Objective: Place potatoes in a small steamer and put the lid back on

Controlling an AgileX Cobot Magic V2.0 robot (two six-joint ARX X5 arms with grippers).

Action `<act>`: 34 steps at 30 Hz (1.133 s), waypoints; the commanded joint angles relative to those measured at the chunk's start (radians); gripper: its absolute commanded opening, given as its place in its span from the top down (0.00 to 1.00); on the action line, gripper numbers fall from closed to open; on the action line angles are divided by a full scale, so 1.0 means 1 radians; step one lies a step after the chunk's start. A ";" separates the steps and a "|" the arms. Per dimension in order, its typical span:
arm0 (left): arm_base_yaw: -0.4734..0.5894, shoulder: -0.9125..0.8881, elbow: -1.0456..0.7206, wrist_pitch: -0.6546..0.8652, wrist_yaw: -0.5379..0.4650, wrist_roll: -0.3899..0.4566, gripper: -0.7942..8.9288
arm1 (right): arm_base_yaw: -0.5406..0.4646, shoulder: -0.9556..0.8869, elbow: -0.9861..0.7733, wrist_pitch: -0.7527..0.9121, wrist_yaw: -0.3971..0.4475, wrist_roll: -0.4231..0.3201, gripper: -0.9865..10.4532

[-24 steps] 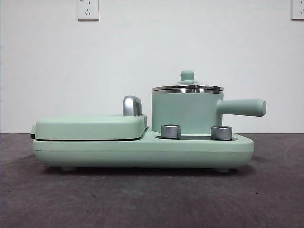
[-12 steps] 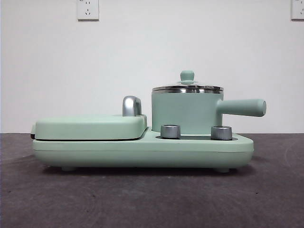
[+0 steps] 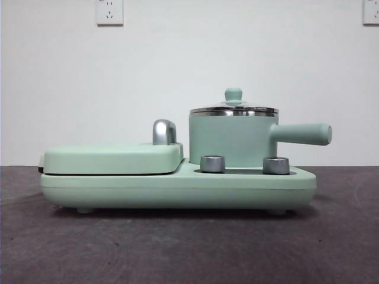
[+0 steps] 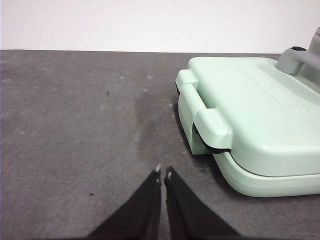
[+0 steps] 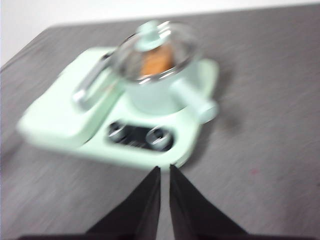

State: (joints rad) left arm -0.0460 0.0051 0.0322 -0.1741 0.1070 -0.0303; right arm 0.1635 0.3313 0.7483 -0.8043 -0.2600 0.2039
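Resting left hand clear, right hand still moving, jaws pressed together.
The lid (image 3: 233, 109) sits on the small steamer (image 3: 233, 139), potato (image 5: 156, 62) inside; my job looks finished.

Front view: we look level across table (image 3: 189, 248), close on appliance (image 3: 177, 186). Left wrist view: we sit low beside grill cover (image 4: 260, 115). Right wrist view: blurred, high, looking down on whole appliance (image 5: 125, 135). All share it.
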 commanded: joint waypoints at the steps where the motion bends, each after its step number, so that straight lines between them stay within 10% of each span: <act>1: 0.000 -0.002 -0.019 0.011 0.001 -0.008 0.90 | -0.069 -0.064 -0.138 0.179 0.029 -0.026 0.89; 12: 0.000 -0.002 -0.019 0.011 0.001 -0.008 0.90 | -0.178 -0.251 -0.558 0.543 0.211 -0.172 0.89; 34: 0.000 -0.002 -0.019 0.011 0.001 -0.008 0.90 | -0.187 -0.328 -0.718 0.579 0.215 -0.209 0.89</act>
State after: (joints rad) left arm -0.0460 0.0051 0.0322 -0.1738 0.1070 -0.0376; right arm -0.0216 0.0040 0.0391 -0.2298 -0.0452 -0.0040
